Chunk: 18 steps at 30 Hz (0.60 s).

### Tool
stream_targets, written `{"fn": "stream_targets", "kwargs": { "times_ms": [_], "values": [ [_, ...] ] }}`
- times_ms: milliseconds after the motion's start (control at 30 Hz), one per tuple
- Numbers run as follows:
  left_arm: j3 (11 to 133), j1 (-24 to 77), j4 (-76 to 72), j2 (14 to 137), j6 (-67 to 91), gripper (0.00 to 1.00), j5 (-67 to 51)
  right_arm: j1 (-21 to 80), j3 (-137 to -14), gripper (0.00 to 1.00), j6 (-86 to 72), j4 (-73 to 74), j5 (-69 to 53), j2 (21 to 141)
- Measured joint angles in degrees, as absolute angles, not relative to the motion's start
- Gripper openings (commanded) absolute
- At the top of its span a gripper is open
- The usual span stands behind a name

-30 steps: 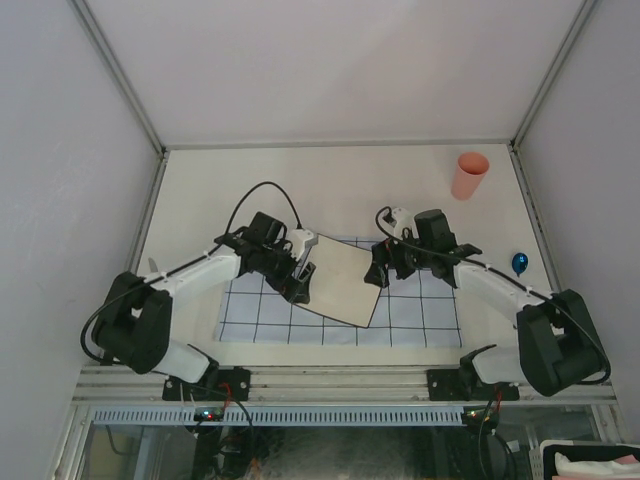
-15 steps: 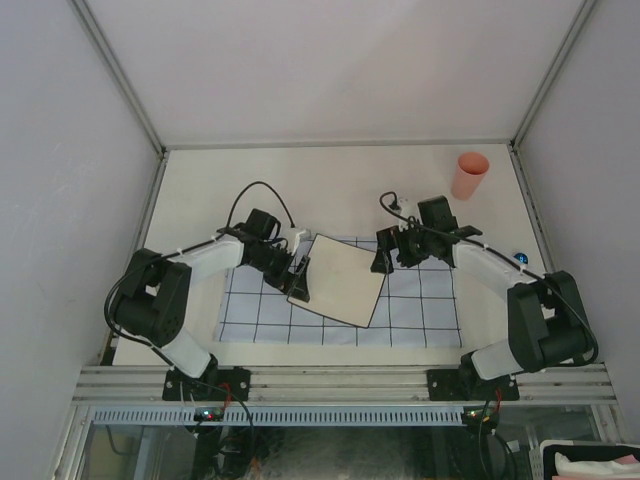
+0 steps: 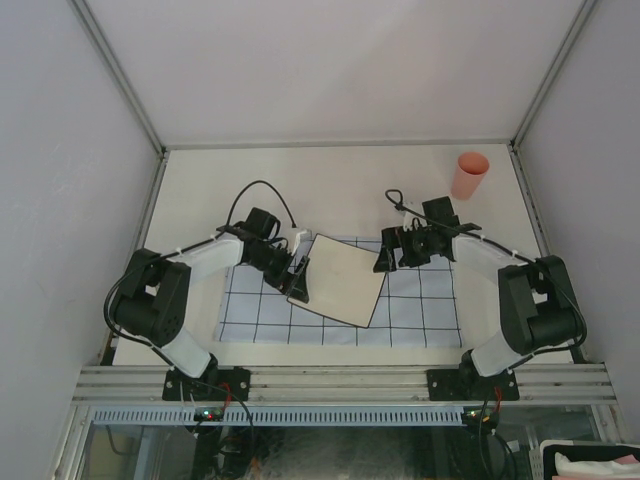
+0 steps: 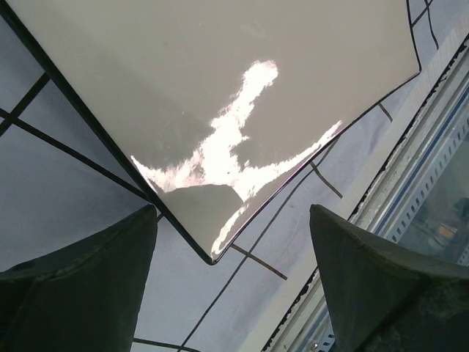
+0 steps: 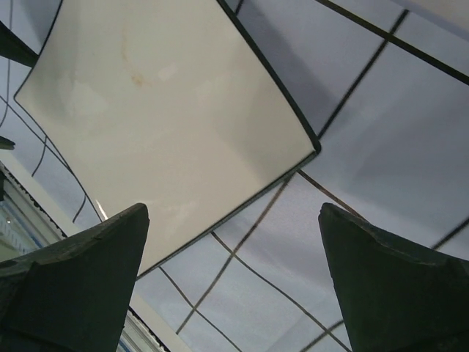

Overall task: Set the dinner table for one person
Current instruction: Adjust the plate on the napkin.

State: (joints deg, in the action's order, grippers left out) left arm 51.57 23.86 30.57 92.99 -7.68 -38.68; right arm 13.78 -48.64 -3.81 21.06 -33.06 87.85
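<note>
Left claw (image 3: 298,281) and right claw (image 3: 384,258) are both spread wide and empty above the dinner table (image 3: 300,190), which spreads beneath them; its checked cloth (image 3: 255,318) could be dragged, and the square plate (image 3: 345,280) on it skewed, by a low sweep.

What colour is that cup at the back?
The cup is salmon pink; the top view shows it best.
</note>
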Motion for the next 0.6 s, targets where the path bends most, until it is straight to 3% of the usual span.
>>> {"fn": "stream_targets", "kwargs": {
  "times_ms": [333, 600],
  "values": [
    [53.0, 23.8, 32.9, 93.0, -8.8, 0.85, -39.4, 17.9, -48.4, 0.99, -7.9, 12.9, -36.3, 94.5],
    [53.0, 23.7, 34.4, 92.9, -9.2, 0.78, -38.7, 17.7, -48.6, 0.92, -9.8, 7.6, -38.5, 97.0]
  ]
}}
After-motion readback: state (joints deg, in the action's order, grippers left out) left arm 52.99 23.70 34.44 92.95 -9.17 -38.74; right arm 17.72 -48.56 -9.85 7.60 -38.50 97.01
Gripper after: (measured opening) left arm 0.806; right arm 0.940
